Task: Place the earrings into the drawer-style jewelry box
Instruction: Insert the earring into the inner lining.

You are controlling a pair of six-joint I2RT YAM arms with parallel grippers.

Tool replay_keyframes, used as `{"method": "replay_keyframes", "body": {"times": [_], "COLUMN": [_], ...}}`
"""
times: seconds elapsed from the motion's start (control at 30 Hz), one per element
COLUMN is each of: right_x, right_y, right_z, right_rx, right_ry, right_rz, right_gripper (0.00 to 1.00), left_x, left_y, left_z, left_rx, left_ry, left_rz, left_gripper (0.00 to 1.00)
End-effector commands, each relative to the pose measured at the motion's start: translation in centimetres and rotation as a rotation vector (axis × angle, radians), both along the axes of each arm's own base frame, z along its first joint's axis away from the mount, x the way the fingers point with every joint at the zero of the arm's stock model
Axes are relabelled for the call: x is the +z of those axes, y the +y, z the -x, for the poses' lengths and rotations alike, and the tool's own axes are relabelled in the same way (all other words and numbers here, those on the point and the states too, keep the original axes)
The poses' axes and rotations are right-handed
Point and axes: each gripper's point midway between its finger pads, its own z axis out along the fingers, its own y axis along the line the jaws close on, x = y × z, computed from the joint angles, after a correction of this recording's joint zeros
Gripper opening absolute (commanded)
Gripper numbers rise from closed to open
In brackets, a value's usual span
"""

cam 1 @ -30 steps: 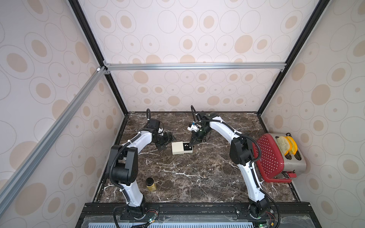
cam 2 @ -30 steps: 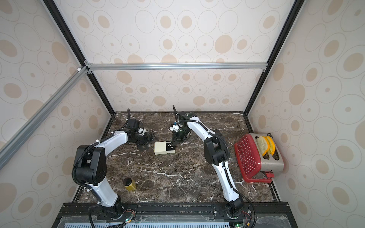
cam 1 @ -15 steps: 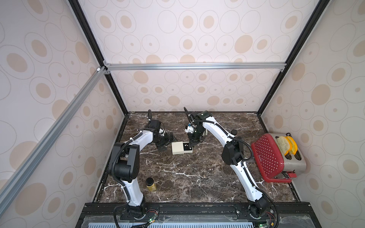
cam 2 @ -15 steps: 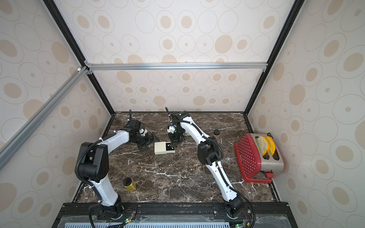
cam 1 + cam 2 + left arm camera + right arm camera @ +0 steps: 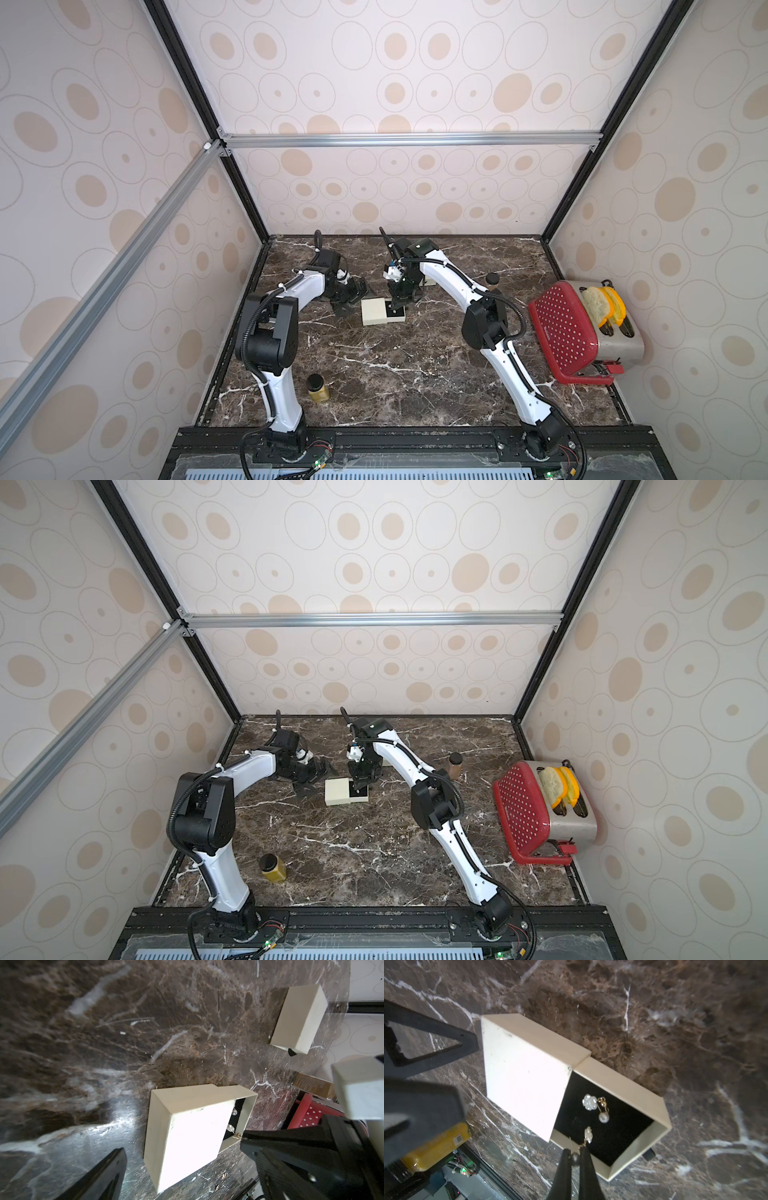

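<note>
Right wrist view: has lowered a gold-chained pearl earring (image 5: pixel 588 1134), pinched in the right gripper (image 5: pixel 575 1152), over the black-lined drawer (image 5: pixel 618 1080) of the cream cardboard jewelry box (image 5: pixel 521 1072) for release, with the left gripper (image 5: pixel 354 298) gaping.

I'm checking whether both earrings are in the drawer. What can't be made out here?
- Both top views: lying earring too small; right gripper covers the drawer.
- Left wrist view: jewelry box sleeve hides most of the drawer.
- Right wrist view: whether the hanging earring touches the drawer floor; its end shows against the black lining.
</note>
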Motion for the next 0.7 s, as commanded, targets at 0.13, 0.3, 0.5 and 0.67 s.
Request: {"method": "replay_keyframes", "body": {"times": [0.13,0.3,0.5,0.67], "right_x": [-1.5,-1.7,-2.0,-2.2], "right_y": [-0.1,-0.6,-0.9,-1.1], "right_z": [0.9,1.1,0.9,0.8], "right_rx": [0.015,0.016,0.013,0.011], "right_ry": [0.022,0.021,-0.006,-0.018], "right_rz": [0.051,0.079,0.11,0.137], "right_gripper": [0.0,0.0,0.0,0.0], "left_x": [0.5,0.3,0.3,0.2], "left_y": [0.2,0.3,0.3,0.3], "left_z": [-0.4,-0.2,-0.1,0.0], "left_rx": [0.004,0.006,0.003,0.002], "left_ry": [0.002,0.005,0.002,0.002], "left_rz": [0.0,-0.003,-0.002,0.001], "left_gripper": [0.99,0.99,0.99,0.99]}}
